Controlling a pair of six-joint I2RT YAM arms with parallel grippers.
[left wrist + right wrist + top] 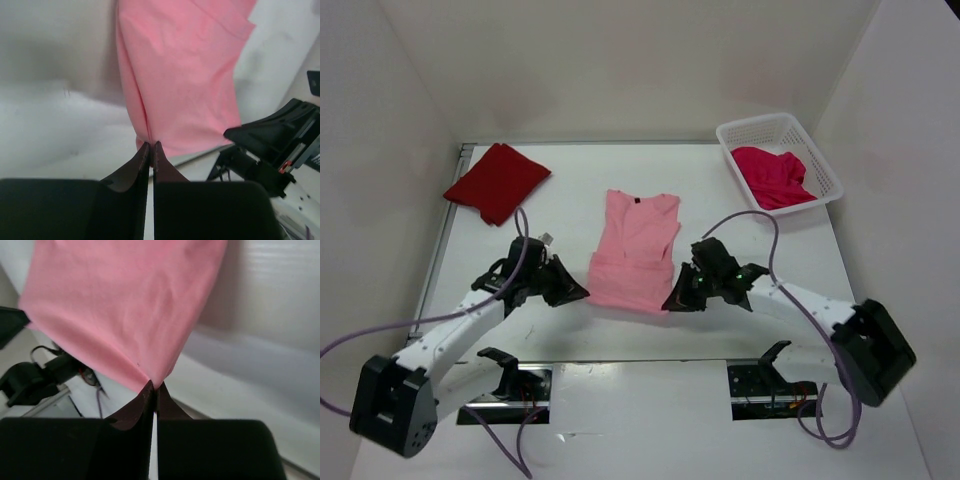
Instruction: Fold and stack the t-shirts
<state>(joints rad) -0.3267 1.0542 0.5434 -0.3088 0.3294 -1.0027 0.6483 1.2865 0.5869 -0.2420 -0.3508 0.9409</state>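
Pink shirt (635, 250) lies flat mid-table (560, 200). Its long axis runs away from the arm bases, collar at the far end, hem at the near end.

Left gripper (578, 292) is at the near-left hem corner and right gripper (672, 300) at the near-right one. Each arm is on its own side, neither nearer than the other.

In both wrist views the fingers are pressed together with a pink cloth corner pinched at the tips, so both are clamped on the hem.

The hem runs crosswise between the two grippers and the rest of the shirt lies beyond them. Judgement: the next move probably lifts the hem and carries it forward along the long axis toward the collar.

Red shirt (498, 180) sits folded far-left. Crimson shirt (770, 175) is bunched in the basket (825, 170) far-right. Both are well apart from the grippers.
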